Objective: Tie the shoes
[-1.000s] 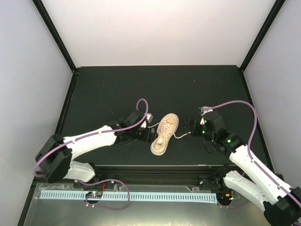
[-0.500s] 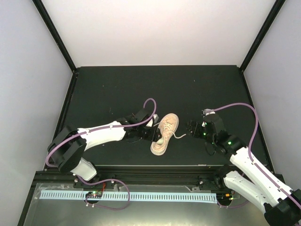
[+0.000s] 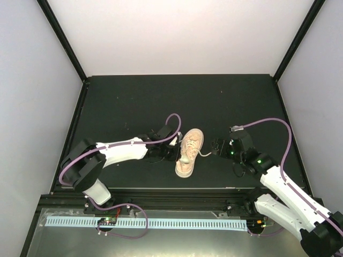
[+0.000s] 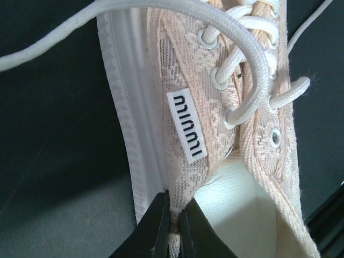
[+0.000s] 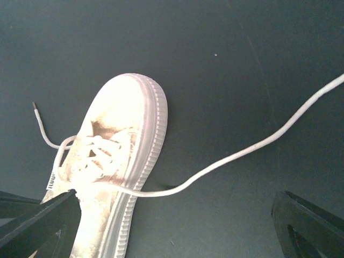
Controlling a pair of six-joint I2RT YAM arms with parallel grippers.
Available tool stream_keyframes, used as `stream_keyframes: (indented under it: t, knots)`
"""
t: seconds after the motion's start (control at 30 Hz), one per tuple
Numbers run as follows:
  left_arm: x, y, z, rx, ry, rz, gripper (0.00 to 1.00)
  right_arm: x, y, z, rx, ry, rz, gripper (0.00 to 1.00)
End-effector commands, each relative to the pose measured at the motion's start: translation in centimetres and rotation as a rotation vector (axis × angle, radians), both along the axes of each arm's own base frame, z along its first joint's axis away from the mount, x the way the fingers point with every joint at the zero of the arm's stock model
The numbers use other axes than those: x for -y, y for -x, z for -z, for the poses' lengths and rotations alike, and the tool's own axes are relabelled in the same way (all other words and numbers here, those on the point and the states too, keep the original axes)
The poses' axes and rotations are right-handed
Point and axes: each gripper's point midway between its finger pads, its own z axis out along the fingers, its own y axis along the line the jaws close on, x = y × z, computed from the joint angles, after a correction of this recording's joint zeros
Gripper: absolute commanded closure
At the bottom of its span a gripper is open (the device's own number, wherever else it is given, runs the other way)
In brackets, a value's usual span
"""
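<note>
Left gripper (image 4: 173, 221): jaws pinched together on the side wall of the sneaker (image 3: 188, 152), near the heel opening.
Right gripper (image 3: 215, 145): fingers spread wide, holding nothing.
Lace (image 5: 226, 161): 1 loose end trails over the table (image 3: 134, 101) before the right gripper.
Sneaker: on the table between the 2 grippers.

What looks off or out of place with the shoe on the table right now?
The sneaker is untied: one loose lace snakes across the table toward the open right gripper, which isn't holding it. The left gripper pinches the sneaker's side. Nothing looks damaged.
</note>
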Motion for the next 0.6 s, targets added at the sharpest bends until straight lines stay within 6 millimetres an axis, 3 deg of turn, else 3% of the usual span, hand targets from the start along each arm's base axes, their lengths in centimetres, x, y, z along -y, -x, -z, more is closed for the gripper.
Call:
stream_keyframes:
  t: [0.0, 0.27, 0.4, 0.47, 0.57]
  knots:
    - [1.0, 0.9, -2.7, 0.016, 0.097, -0.045, 0.99, 0.3, 0.1, 0.9, -0.039, -0.002, 0.034, 0.00]
    - [1.5, 5.6, -2.7, -0.057, 0.157, -0.105, 0.99, -2.5, -0.2, 0.8, -0.077, -0.063, -0.077, 0.00]
    - [2.1, 7.0, -3.3, -0.031, 0.138, -0.104, 0.97, -4.1, 0.0, 0.1, -0.046, -0.118, -0.155, 0.00]
    - [1.8, 6.9, -3.6, -0.016, 0.134, -0.115, 0.82, -4.8, 0.3, -0.1, -0.028, -0.123, -0.205, 0.00]
    - [1.4, 6.6, -4.5, 0.019, 0.166, -0.128, 0.44, -5.1, 0.3, -0.6, -0.014, -0.091, -0.250, 0.00]
